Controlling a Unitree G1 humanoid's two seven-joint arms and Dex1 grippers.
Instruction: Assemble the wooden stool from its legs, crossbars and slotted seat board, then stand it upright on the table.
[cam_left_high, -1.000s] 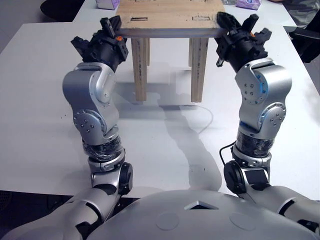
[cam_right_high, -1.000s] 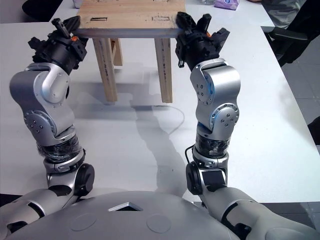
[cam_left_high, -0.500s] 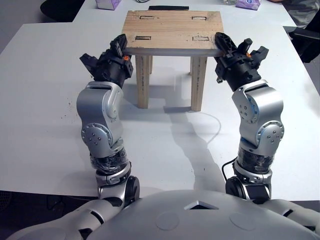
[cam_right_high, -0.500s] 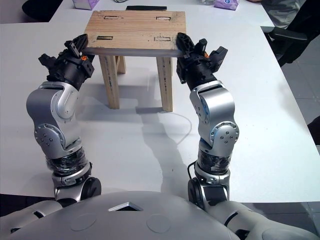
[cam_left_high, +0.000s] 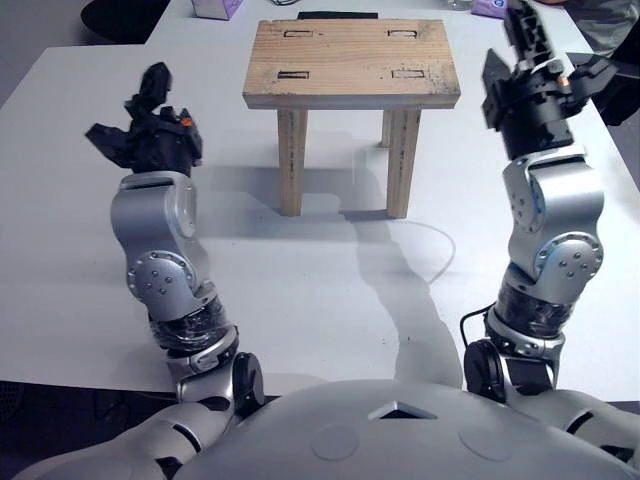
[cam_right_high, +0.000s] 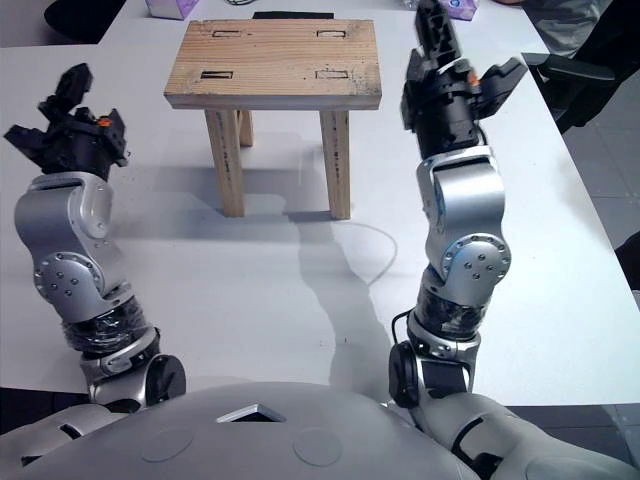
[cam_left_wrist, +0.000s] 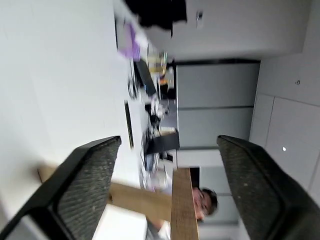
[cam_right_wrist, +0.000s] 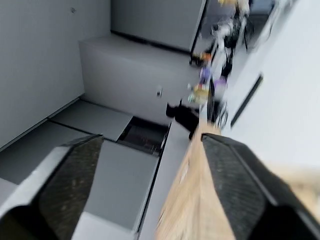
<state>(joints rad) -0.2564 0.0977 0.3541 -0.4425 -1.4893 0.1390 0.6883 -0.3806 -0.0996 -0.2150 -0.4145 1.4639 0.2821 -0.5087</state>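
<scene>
**A:** On table (cam_left_high: 300, 290) centre, stool (cam_left_high: 350, 70) stands upright, fully built. Grippers?

**B:** Left gripper (cam_left_high: 130, 108) & right gripper (cam_left_high: 558, 55): both jaws wide, empty, clear of it either side. Looks done imo. Next: lower arms w/o bumping it.

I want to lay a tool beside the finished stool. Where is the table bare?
Bare table lies in front of the stool, between both arms down to the near edge; only a thin curved shadow falls near its front right leg. Left of the stool, under the left gripper, is bare too. The far edge behind holds two small boxes, far apart.
</scene>
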